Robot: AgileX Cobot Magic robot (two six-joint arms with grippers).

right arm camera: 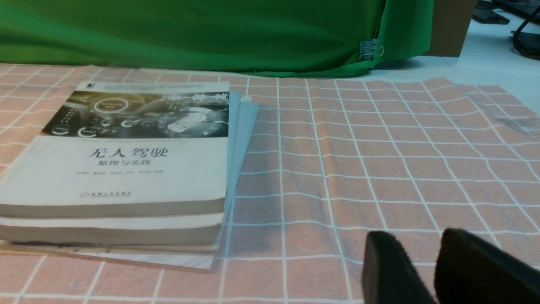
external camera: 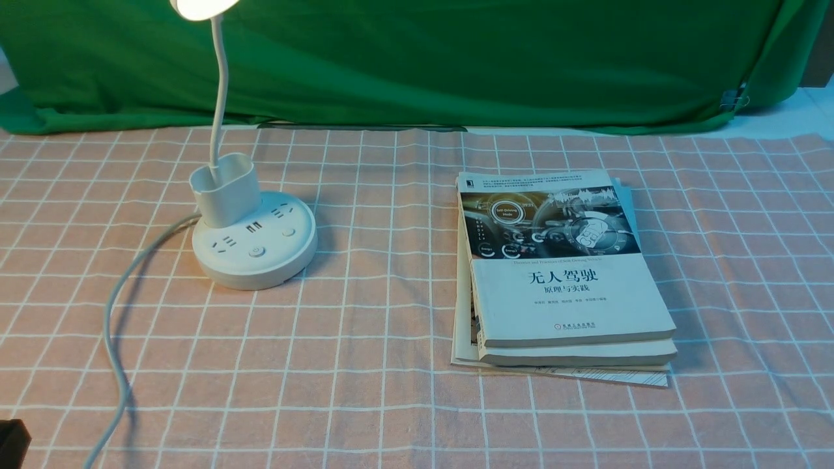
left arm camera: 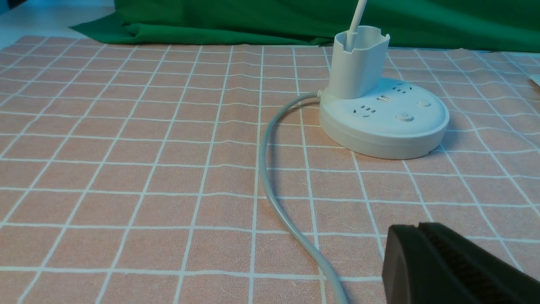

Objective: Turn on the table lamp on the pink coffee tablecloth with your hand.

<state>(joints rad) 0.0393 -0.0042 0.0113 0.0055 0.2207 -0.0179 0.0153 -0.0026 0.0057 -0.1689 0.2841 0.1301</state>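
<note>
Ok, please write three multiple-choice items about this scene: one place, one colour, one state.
1. Where is the book stack?
A) left of the lamp
B) right of the lamp
C) under the lamp

2. What colour is the backdrop?
A) green
B) red
C) yellow

3. How is the lamp?
A) unlit
B) lying down
C) lit

1 B: the book stack lies on the robot's right of the lamp.
2 A: the backdrop shows green.
3 C: its head glows bright.
</note>
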